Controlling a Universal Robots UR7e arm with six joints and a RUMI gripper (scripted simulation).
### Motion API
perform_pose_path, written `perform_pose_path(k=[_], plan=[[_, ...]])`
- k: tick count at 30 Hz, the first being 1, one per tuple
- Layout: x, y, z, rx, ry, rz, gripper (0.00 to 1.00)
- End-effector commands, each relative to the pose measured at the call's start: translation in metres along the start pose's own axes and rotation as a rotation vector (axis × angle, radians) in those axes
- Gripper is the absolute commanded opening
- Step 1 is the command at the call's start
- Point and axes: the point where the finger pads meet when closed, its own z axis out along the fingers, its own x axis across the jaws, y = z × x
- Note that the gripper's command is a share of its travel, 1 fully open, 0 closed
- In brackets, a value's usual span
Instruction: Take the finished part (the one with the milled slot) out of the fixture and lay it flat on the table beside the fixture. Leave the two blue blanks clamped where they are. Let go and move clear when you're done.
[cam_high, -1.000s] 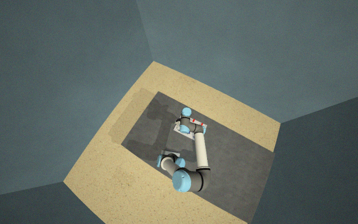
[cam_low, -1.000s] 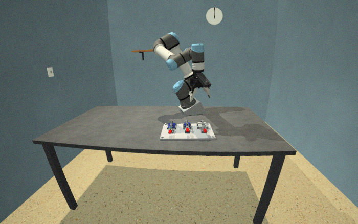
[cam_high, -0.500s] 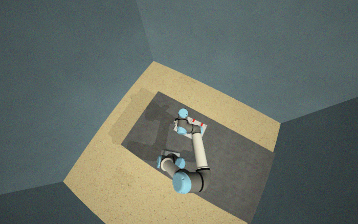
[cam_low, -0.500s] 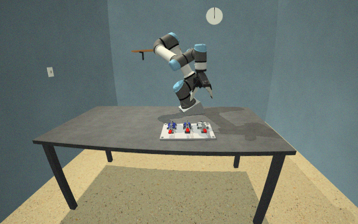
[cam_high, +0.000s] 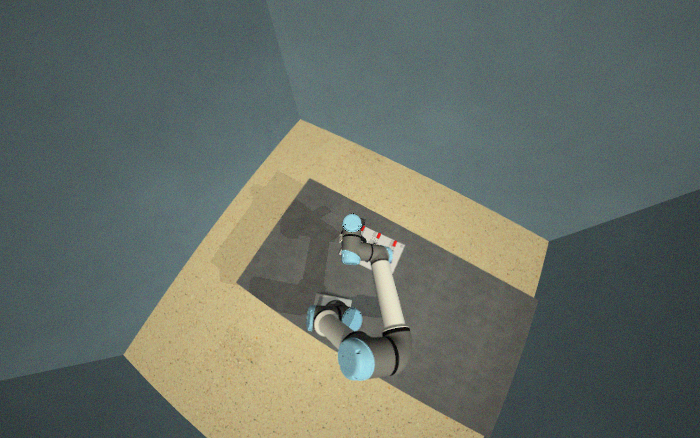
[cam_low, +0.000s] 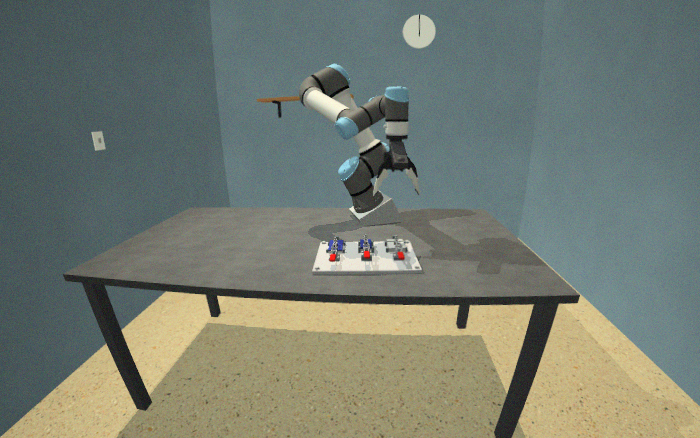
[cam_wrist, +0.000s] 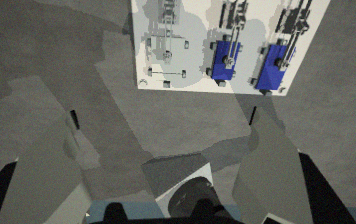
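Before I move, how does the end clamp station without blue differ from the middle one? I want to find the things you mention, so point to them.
The middle station (cam_low: 366, 240) (cam_wrist: 239, 19) bears a blue blank (cam_low: 361, 246) (cam_wrist: 219, 68); the end station (cam_low: 396, 241) (cam_wrist: 167, 55) shows only pale, metallic shapes, and I can't make out a slot there. The end station sits near the plate's edge, the middle one between two neighbours. Both have a red-tipped clamp.

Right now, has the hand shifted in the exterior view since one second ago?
Yes, the hand has moved rightward in the picture, nearer beneath the wall clock.
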Motion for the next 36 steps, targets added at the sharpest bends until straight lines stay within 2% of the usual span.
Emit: perform_pose_path(k=[1, 15, 16, 36], plan=[[-0.0018, 0.0014, 0.0017, 0.007, 0.009, 0.044, 1.00], [-0.0017, 0.0009, 0.0011, 0.011, 0.010, 0.064, 1.00], [-0.0018, 0.0011, 0.0012, 0.011, 0.010, 0.064, 0.00], [-0.0021, 0.0019, 0.0020, 0.009, 0.011, 0.060, 0.00]])
